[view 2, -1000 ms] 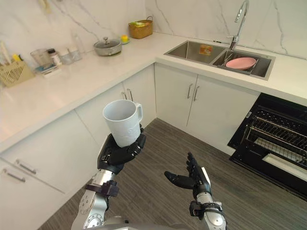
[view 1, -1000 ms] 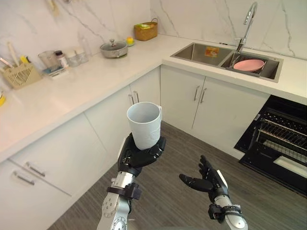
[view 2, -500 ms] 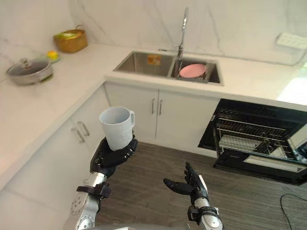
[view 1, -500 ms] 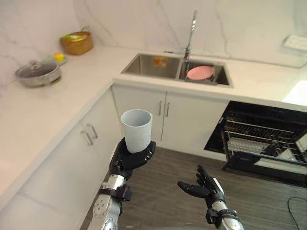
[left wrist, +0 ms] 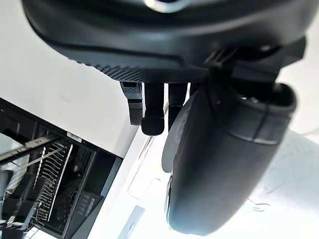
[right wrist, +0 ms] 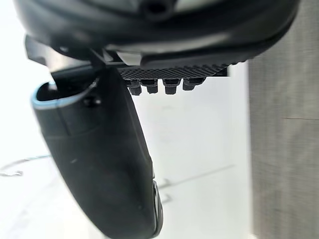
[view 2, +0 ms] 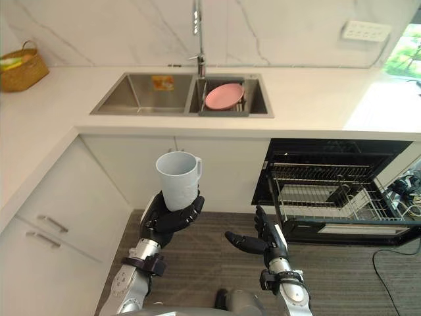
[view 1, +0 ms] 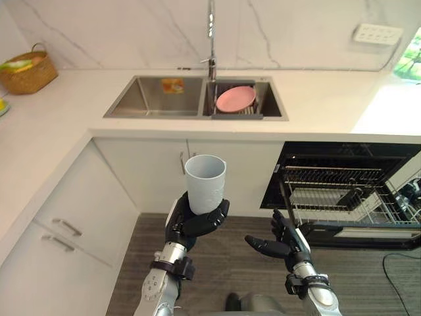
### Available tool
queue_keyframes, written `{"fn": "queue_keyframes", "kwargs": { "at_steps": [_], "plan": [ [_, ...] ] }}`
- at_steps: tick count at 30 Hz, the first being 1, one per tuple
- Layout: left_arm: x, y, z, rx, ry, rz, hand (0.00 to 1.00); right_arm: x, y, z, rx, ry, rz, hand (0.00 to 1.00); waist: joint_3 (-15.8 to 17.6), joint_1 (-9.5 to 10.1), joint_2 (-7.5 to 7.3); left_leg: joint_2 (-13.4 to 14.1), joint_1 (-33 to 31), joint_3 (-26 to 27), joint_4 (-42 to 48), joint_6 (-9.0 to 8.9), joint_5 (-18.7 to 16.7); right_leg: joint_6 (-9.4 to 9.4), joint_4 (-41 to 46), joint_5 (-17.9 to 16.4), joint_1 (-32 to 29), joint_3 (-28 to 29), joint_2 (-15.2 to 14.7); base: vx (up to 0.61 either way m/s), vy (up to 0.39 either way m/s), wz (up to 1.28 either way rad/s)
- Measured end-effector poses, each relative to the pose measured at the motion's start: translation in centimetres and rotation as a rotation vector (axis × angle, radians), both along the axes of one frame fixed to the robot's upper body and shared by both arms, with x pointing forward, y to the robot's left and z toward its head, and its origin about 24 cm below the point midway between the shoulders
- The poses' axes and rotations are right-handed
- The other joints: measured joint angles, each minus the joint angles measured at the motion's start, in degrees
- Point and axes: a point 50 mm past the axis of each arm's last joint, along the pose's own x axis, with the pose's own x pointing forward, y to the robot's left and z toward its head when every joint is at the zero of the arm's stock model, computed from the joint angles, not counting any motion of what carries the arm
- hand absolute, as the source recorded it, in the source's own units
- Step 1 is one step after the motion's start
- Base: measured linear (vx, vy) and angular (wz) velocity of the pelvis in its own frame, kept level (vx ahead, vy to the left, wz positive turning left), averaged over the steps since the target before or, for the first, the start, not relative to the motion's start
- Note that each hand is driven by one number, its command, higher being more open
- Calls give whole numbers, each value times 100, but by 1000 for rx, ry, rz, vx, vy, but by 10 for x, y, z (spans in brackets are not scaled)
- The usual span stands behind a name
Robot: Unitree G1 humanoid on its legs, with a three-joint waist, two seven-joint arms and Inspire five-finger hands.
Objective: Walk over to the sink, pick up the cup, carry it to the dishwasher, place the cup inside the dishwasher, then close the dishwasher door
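Note:
A pale grey cup with a handle stands upright in my left hand, whose fingers curl round its base, held over the floor in front of the sink cabinet. My right hand hovers lower to the right, fingers relaxed and holding nothing. The dishwasher stands open under the counter on the right, its wire rack pulled into sight; the rack also shows in the left wrist view. The steel double sink lies straight ahead with a pink plate in its right basin.
A tall faucet rises behind the sink. A woven basket sits on the counter at far left. White cabinets run along the left side. Dark wood floor lies open before the dishwasher.
The camera has swung right: sink and dishwasher now lie straight ahead, the pot is out of view. The cup stays in my left hand; my right hand stays open.

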Motion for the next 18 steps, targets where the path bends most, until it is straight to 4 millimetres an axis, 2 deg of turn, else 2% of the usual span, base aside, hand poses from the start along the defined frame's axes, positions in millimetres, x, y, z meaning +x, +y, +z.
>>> {"fn": "queue_keyframes", "kwargs": {
  "at_steps": [1,2,3,5,7,8,9,11,13,15,16,17,18],
  "plan": [
    [-1,0,0,-1,0,-1,0,0,0,0,-3,-3,-2,100,-1,43,-5,-138,-24,-6,-286,11,-114,0,-64,0,70,109,1,282,66,-74],
    [-2,0,-1,-3,-1,-3,0,0,-1,0,-8,-1,-8,100,1,135,-21,-406,-63,-71,-924,17,-257,8,-177,-4,197,329,5,217,74,-85],
    [-3,1,0,-3,-5,-4,0,0,0,0,-7,-1,-10,100,-3,229,-14,-702,-143,-285,-1513,-2,-279,45,-248,-26,284,585,1,321,132,-95],
    [-6,5,4,-11,-16,17,0,3,4,1,-5,-6,1,100,-5,314,-11,-1039,-330,-688,-2126,-61,-236,148,-269,-89,359,985,1,264,153,-107],
    [-6,7,6,-15,-27,22,0,3,8,0,-3,-3,11,100,-33,347,34,-1147,-373,-903,-2804,-62,-9,296,-136,-253,372,1324,53,238,160,-103],
    [-6,7,7,-19,-30,22,0,3,9,0,-4,2,16,100,-71,368,67,-1113,-293,-850,-2932,-2,432,366,54,-417,339,1515,94,372,260,-94],
    [-6,8,6,-21,-28,19,0,1,12,-2,5,15,18,100,-170,336,21,-1155,-193,-652,-2920,167,449,545,269,-572,308,1661,21,334,238,-76],
    [-4,7,10,-28,-45,15,0,0,16,-3,19,18,19,100,-234,264,-119,-1270,-115,-440,-2927,339,292,711,446,-770,257,1738,-145,330,236,-49],
    [0,6,12,-28,-54,18,0,0,21,-4,37,18,23,100,-209,269,-220,-1343,179,-147,-3078,472,208,859,852,-843,181,1346,-369,345,202,-62],
    [0,8,11,-19,-44,34,0,-2,25,-10,52,41,32,100,-188,286,-233,-1358,667,30,-3349,549,170,1060,1519,-780,104,741,-592,212,96,-58],
    [0,10,11,-8,-42,43,0,-5,26,-17,57,76,43,100,-162,253,-231,-1338,1110,102,-3604,614,153,1070,1932,-876,79,187,-817,144,55,-37],
    [1,10,12,-4,-45,44,0,-6,27,-19,58,88,46,100,-165,249,-216,-1333,1200,133,-3670,626,145,1028,1981,-927,44,37,-907,184,71,-30],
    [3,13,14,7,-58,49,0,-6,28,-21,60,98,56,100,-201,235,-275,-1309,1276,157,-3785,646,127,988,1914,-962,-102,-134,-1050,98,25,-10]
  ]
}}
